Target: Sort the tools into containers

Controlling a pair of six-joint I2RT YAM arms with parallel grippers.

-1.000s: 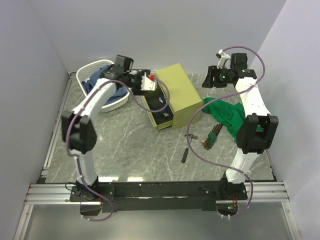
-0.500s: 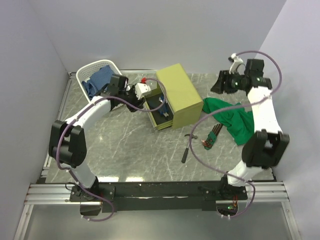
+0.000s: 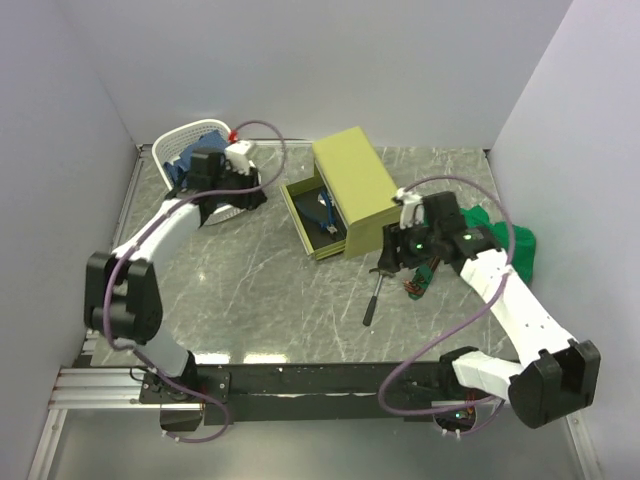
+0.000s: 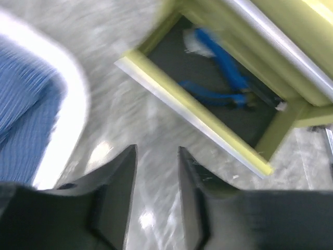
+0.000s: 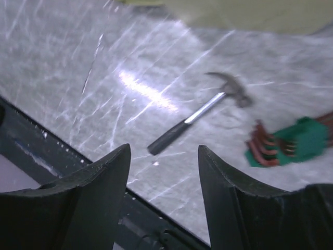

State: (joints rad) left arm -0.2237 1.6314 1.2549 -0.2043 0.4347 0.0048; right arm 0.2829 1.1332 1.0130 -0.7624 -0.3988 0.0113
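The olive-green chest (image 3: 352, 185) has its lower drawer (image 3: 310, 215) pulled out, with the blue-handled pliers (image 3: 326, 214) inside; they also show in the left wrist view (image 4: 221, 78). My left gripper (image 3: 248, 195) (image 4: 156, 152) is open and empty over bare table between the white basket (image 3: 200, 128) and the drawer. My right gripper (image 3: 390, 252) (image 5: 164, 150) is open and empty, hovering above the black-handled hammer (image 3: 372, 296) (image 5: 200, 117). The hex key set (image 3: 420, 281) (image 5: 283, 146) lies just right of the hammer. No screwdriver or wrench is in view.
A blue cloth (image 3: 185, 160) fills the basket and shows in the left wrist view (image 4: 26, 104). A green cloth (image 3: 505, 245) lies at the right, behind my right arm. The black front rail (image 5: 62, 172) runs along the table's near edge.
My left gripper has swung left from above the open drawer toward the basket. My right arm has come from the back right down to the hammer. The green cloth has not moved.
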